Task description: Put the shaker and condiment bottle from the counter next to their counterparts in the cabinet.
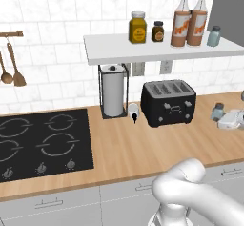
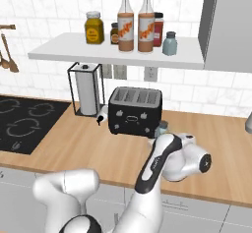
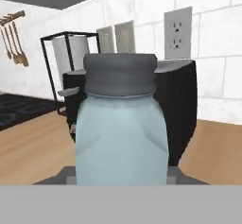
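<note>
Shaker (image 3: pixel 121 133) sits clamped in the end effector (image 1: pixel 228 120), low over the surface (image 1: pixel 143 148) beside the toaster (image 1: pixel 168 102). Risk: smooth glass slipping during the lift toward the cabinet (image 1: pixel 157 51).

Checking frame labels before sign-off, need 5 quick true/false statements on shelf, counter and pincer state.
1. Two sauce bottles stand side by side on the shelf. True.
2. The pincer is open with nothing between its tips. False: it is shut on the shaker, which sits right in front of the hand camera.
3. The toaster sits on the hob. False: it stands on the wooden counter, right of the paper towel holder.
4. A second shaker stands on the shelf, right of the bottles. True.
5. The yellow jar is on the counter. False: it is on the shelf, left of the bottles.
</note>
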Controlling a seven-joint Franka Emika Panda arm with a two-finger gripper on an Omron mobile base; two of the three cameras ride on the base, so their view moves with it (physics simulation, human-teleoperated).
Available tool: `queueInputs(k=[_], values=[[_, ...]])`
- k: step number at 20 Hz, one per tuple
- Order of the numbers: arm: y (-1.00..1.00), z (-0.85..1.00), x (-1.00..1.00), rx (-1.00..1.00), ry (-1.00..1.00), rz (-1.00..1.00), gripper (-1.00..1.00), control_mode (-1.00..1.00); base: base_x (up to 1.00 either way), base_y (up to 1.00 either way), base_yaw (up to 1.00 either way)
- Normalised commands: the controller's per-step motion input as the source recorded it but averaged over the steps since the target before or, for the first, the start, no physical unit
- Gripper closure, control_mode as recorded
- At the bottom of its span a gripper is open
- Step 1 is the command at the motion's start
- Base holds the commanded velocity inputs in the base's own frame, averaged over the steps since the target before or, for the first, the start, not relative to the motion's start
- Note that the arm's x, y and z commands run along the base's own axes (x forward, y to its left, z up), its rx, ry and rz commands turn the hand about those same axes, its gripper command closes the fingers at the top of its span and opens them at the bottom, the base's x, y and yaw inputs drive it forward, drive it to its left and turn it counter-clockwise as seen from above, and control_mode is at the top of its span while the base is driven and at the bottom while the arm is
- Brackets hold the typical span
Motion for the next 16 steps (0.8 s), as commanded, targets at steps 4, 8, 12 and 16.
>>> queueInputs(k=[4,8,12,16], values=[[0.0,0.81,-0.61,0.02,0.0,-0.6,1.0,-1.0,0.0,0.0,0.0],[0.0,0.79,-0.84,0.01,0.0,-0.58,1.0,-1.0,0.0,0.0,0.0],[0.0,0.84,-0.5,-0.01,-0.02,-0.29,1.0,-1.0,0.0,0.0,0.0],[0.0,0.99,-0.66,0.0,-0.02,-0.12,1.0,-1.0,0.0,0.0,0.0]])
